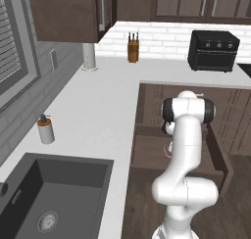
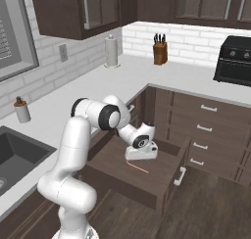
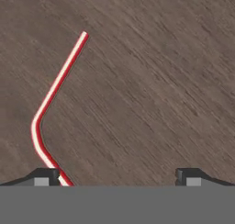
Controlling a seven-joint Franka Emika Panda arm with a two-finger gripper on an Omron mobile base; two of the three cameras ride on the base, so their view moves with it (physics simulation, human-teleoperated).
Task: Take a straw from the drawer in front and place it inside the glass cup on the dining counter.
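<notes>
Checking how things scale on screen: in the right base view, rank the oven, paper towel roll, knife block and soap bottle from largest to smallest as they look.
1. Oven, cut off by the frame.
2. Paper towel roll.
3. Knife block and soap bottle: too alike, and at different distances.

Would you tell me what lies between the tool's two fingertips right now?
Hand view: the straw by one fingertip, then bare drawer floor.
</notes>
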